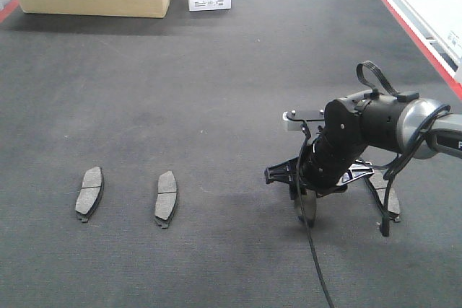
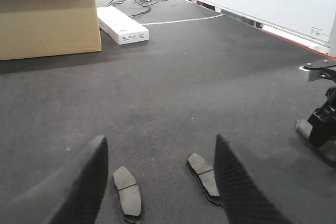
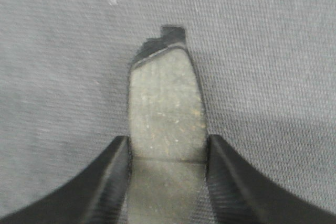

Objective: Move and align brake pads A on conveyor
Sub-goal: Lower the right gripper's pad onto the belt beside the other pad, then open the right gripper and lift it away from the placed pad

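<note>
**Ana:** Two grey-brown curved brake pads with centre grooves (image 1: 90, 192) (image 1: 166, 198) lie side by side at the near left of the dark carpet-like conveyor belt (image 1: 216, 91), both roughly upright and parallel. They look placed already.

**Ben:** And the black right gripper (image 3: 167, 153)?

**Ana:** Clenched on a third grey-brown pad (image 3: 167, 114), its fingers (image 3: 113, 182) pressing both long edges. From the front view I can't tell whether that pad is touching the belt, to the right of the pair. A fourth pad (image 1: 384, 194) shows just right of the arm, mostly hidden.

**Ben:** The black left gripper (image 2: 157, 182)?

**Ana:** Spread wide, empty, held up short of the left pair.

**Ben:** So roughly halfway?

**Ana:** I'd judge so: one pad to set down, one more to fetch and line up
</note>
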Motion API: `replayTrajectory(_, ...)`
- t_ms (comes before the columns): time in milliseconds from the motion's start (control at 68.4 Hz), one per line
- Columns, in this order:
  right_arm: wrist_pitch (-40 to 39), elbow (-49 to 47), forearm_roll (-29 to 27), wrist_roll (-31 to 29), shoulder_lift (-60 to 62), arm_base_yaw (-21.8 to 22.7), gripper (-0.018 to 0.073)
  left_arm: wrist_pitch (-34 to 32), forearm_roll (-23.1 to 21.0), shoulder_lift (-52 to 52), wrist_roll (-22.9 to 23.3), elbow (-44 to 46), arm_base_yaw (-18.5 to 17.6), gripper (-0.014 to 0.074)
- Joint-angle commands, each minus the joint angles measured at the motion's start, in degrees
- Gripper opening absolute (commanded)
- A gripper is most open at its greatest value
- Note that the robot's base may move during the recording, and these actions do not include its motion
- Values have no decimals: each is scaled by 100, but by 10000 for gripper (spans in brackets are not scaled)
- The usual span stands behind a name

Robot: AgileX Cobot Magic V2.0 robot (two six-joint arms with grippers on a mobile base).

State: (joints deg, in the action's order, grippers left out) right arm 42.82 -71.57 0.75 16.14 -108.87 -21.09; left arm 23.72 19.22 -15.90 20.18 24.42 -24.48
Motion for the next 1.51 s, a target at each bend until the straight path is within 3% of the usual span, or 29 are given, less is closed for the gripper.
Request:
replayTrajectory(0,-19,-177,31,-21,281,30,470,-365,54,-53,43,138,-18,433)
replayTrajectory(117,22,-177,38,-21,289,30,528,-365,54,-53,43,138,-18,433)
replayTrajectory(307,23,-177,167,-21,649,30,526,-365,54,-53,43,138,-18,433)
replayTrajectory(453,-22,32,648,5,1220,30,526,-365,54,-53,43,138,-18,433)
replayTrajectory(761,-1021,1442,1554,535,3198,30,526,-365,54,-53,43,138,-18,433)
replayTrajectory(1492,-1618,3860,1738,430,7516,30,526,-365,54,-53,43,138,-18,433)
